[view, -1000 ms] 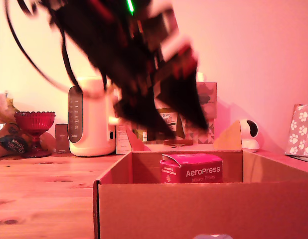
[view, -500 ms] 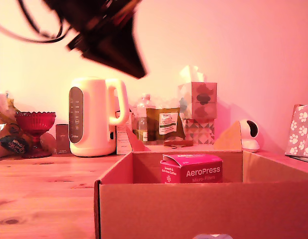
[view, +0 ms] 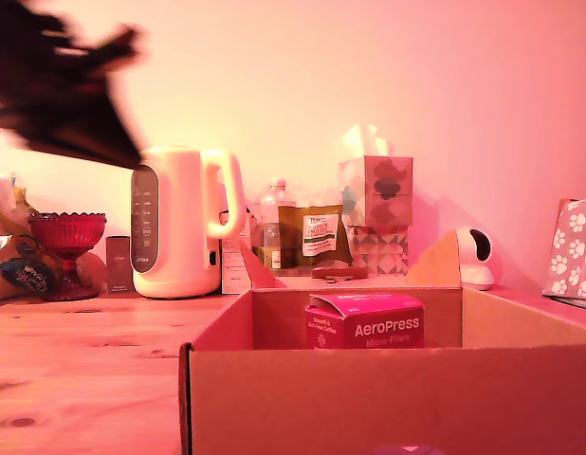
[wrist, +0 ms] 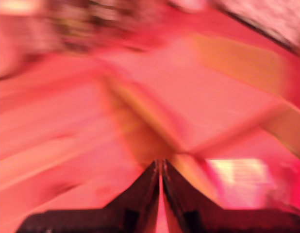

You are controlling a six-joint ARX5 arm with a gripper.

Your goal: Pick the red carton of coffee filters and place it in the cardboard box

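Since the red carton of coffee filters (view: 365,321) already sits inside the cardboard box (view: 388,398), I would simply retreat cleanly — my tool (wrist: 160,171), fingers nearly together, holds nothing.

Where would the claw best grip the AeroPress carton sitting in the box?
Probably from above, closing across the red carton's two side walls just below its slightly lifted top flap. It sits upright inside the cardboard box, whose walls and raised flaps block a sideways approach; only the top is open.
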